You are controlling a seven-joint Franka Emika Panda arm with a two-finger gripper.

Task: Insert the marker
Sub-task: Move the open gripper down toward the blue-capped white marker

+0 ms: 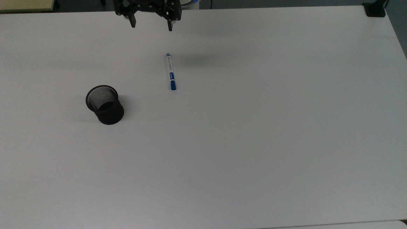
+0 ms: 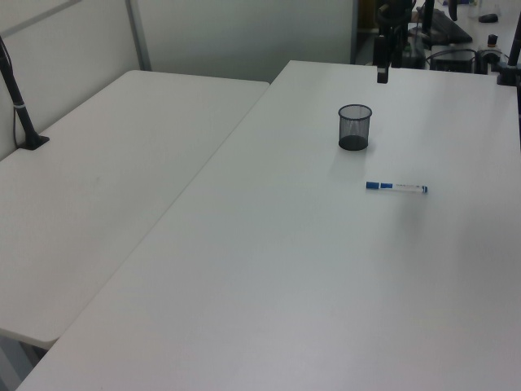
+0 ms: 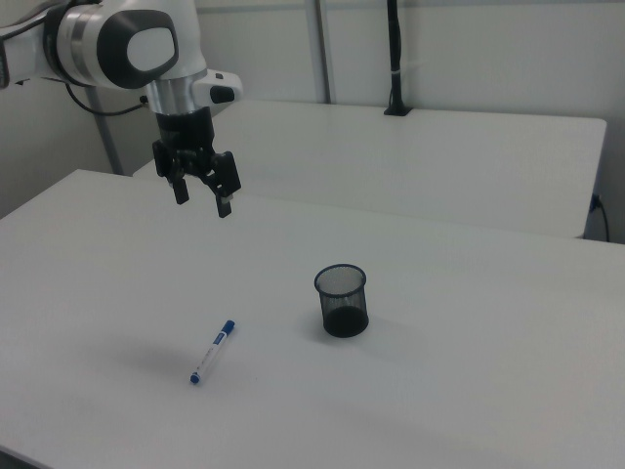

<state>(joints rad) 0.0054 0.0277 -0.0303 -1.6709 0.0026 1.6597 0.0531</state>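
The marker (image 1: 171, 72), white with a blue cap, lies flat on the white table (image 1: 254, 143); it also shows as the marker (image 2: 396, 187) and the marker (image 3: 213, 351). The black mesh cup (image 1: 105, 104) stands upright and apart from it, toward the top view's left, seen again as the cup (image 2: 354, 126) and the cup (image 3: 342, 300). My gripper (image 1: 151, 26) hangs open in the air at the top view's upper edge, above the table and beyond the marker's rear end. In the right view the gripper (image 3: 203, 198) hovers well above the marker, holding nothing.
A second white table (image 2: 98, 179) adjoins on the left view's left, with a black clamp post (image 2: 20, 106) on it. The same black post (image 3: 395, 59) stands on the far table in the right view. A black clamp (image 1: 375, 9) sits at the table's corner.
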